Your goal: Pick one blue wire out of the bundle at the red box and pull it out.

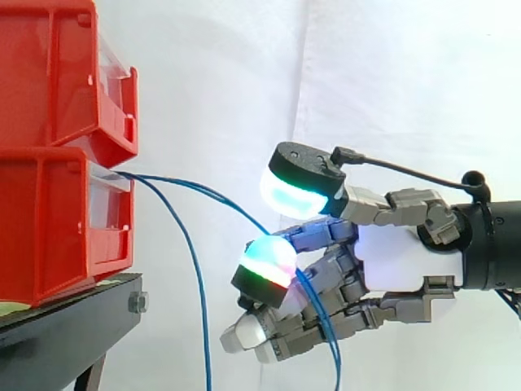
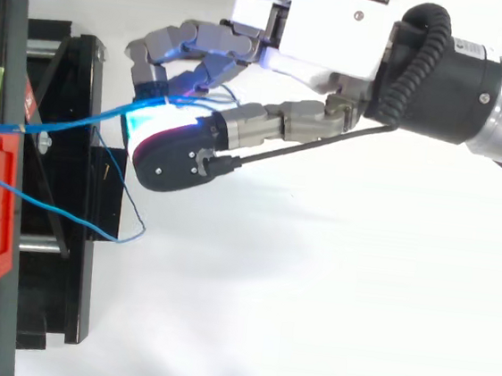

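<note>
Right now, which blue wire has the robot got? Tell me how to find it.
Look at the lower red bin on the left. From its front, follow the blue wire that arcs across to the hand and runs between its curled fingers. Its neighbour just hangs down, untouched.
</note>
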You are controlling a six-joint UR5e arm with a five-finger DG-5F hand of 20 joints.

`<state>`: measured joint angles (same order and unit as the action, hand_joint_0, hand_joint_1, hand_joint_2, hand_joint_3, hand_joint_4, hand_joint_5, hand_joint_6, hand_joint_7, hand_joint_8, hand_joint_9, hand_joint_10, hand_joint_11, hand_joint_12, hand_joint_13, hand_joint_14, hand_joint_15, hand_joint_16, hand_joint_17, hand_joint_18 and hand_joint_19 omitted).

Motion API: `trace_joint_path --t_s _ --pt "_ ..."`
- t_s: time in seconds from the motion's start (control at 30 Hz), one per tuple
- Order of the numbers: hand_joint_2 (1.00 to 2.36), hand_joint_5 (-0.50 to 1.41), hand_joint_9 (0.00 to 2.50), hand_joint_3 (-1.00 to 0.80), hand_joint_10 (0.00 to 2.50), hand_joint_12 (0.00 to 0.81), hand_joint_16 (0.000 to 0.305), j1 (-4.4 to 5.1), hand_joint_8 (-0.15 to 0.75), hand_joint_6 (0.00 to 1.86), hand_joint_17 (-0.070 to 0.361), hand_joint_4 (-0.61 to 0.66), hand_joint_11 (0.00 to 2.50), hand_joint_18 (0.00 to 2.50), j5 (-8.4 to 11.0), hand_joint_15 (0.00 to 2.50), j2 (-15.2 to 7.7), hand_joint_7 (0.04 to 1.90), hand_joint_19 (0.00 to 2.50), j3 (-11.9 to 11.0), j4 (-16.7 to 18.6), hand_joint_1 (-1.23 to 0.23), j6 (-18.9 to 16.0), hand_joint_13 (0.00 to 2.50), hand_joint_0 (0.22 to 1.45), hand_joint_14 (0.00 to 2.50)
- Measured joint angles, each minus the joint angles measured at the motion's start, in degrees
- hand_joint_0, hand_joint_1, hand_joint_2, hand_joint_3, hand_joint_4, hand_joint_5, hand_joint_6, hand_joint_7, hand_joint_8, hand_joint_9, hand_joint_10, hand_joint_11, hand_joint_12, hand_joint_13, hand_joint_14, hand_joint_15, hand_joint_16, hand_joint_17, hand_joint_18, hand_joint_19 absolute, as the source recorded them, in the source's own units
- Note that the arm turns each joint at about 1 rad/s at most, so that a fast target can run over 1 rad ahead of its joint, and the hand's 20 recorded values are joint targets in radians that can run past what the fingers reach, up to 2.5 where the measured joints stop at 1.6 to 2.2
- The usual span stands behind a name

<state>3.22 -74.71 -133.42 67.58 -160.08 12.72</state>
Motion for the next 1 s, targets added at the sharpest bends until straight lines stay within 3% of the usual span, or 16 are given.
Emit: trace_joint_path --t_s 0.33,0.4,0.43,0.47,0.5,0.53,0.77,1.0 --pt "1.00 -0.07 0.77 -0.50 0.02 0.401 0.069 0.61 0.271 0.51 0.155 0.25 0.51 0.01 2.98 0.10 -0.24 1.44 0.24 0.03 1.07 -0.66 3.43 0.17 0.44 0.00" --pt "1.00 -0.10 0.76 -0.48 0.02 0.391 0.067 0.83 0.268 0.58 0.151 0.24 0.55 0.02 4.19 0.10 -0.25 1.37 0.22 0.04 1.45 -0.72 4.53 0.16 0.47 0.00" --pt "1.00 -0.12 0.73 -0.45 0.02 0.384 0.066 0.93 0.265 0.67 0.148 0.23 0.59 0.00 4.73 0.12 -0.25 1.19 0.26 0.06 1.66 -0.72 4.92 0.13 0.48 0.00" --pt "1.01 -0.14 0.73 -0.39 0.02 0.374 0.064 1.04 0.256 0.72 0.144 0.22 0.63 0.00 5.23 0.12 -0.25 1.14 0.26 0.07 1.87 -0.76 5.29 0.13 0.51 0.00" --pt "1.01 -0.14 0.76 -0.33 0.02 0.373 0.062 1.17 0.252 0.71 0.140 0.21 0.64 0.08 5.79 0.10 -0.27 1.21 0.23 0.09 2.10 -0.79 5.71 0.17 0.54 0.00" --pt "1.01 -0.14 0.76 -0.31 0.02 0.371 0.062 1.28 0.250 0.74 0.139 0.22 0.64 0.08 6.07 0.10 -0.29 1.15 0.23 0.18 2.23 -0.79 5.99 0.18 0.55 0.00" --pt "1.02 -0.15 0.80 -0.20 0.03 0.375 0.061 1.89 0.251 0.78 0.137 0.19 0.69 0.15 6.70 0.12 -0.27 1.15 0.25 2.68 5.84 -0.78 7.18 0.23 0.57 0.00" --pt "1.02 -0.15 0.80 -0.19 0.03 0.375 0.061 2.02 0.251 0.78 0.137 0.19 0.69 0.16 6.71 0.12 -0.25 1.13 0.26 3.21 8.49 -0.77 7.38 0.24 0.57 0.01"
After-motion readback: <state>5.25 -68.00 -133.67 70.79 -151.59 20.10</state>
